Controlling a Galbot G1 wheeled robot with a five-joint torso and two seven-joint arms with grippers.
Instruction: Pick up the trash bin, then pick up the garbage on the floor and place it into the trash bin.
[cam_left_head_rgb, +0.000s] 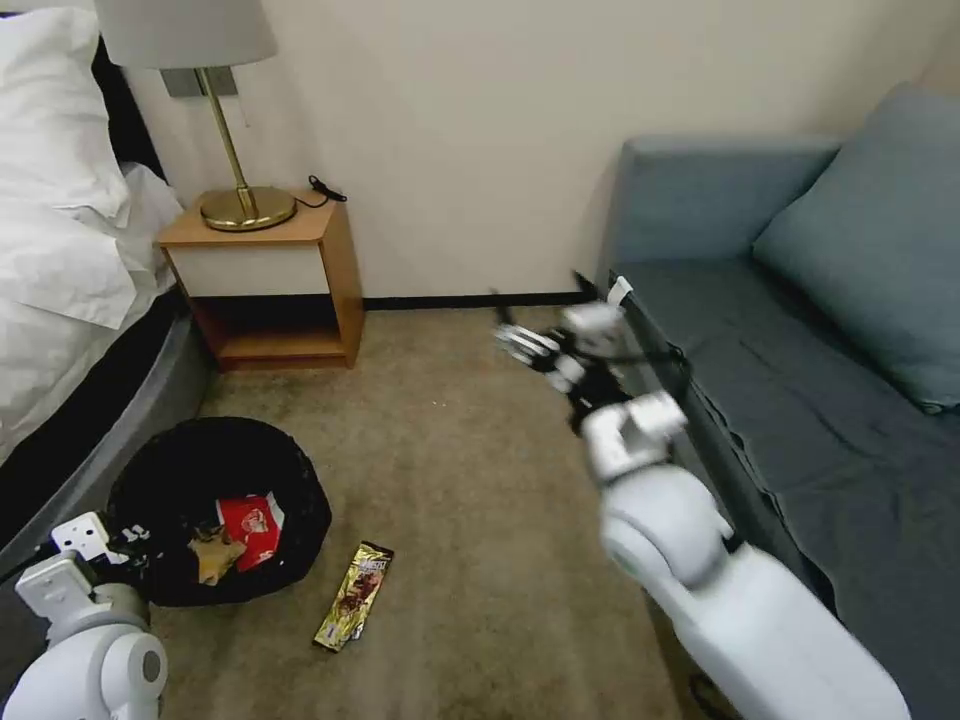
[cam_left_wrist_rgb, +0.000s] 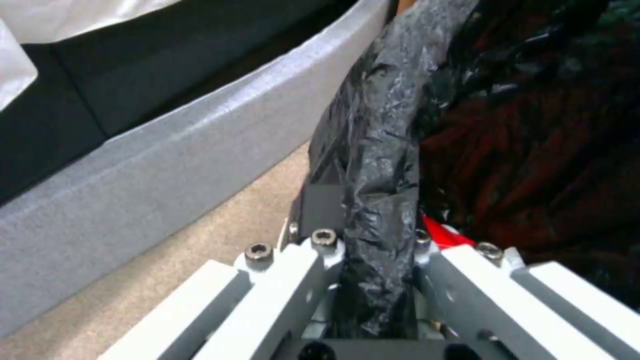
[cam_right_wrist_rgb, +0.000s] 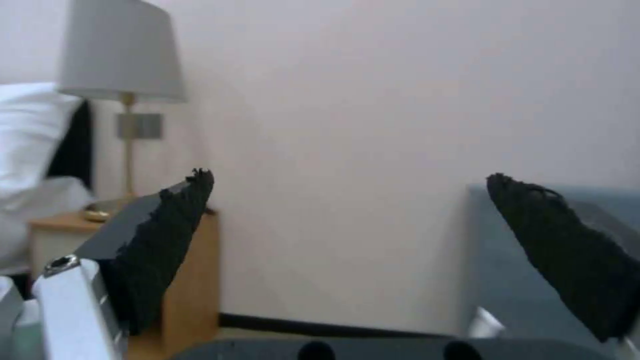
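Note:
The trash bin (cam_left_head_rgb: 165, 470), lined with a crinkled black bag, hangs above the carpet beside the bed at the lower left. Inside it lie a red snack packet (cam_left_head_rgb: 250, 528) and a crumpled tan scrap (cam_left_head_rgb: 213, 553). My left gripper (cam_left_head_rgb: 130, 545) is shut on the bin's near rim; in the left wrist view the gripper (cam_left_wrist_rgb: 363, 235) pinches the black bag rim (cam_left_wrist_rgb: 373, 165), with the red packet (cam_left_wrist_rgb: 443, 234) just beyond. One piece of garbage, a brown-gold candy wrapper (cam_left_head_rgb: 353, 596), lies on the floor right of the bin. My right gripper (cam_left_head_rgb: 538, 292) hovers open and empty by the sofa's front corner, its black pads (cam_right_wrist_rgb: 167, 240) spread wide.
A wooden nightstand (cam_left_head_rgb: 270, 280) with a brass lamp (cam_left_head_rgb: 240, 190) stands against the far wall. The bed (cam_left_head_rgb: 60, 250) runs along the left and a blue-grey sofa (cam_left_head_rgb: 800, 380) along the right. Open carpet (cam_left_head_rgb: 470, 480) lies between them.

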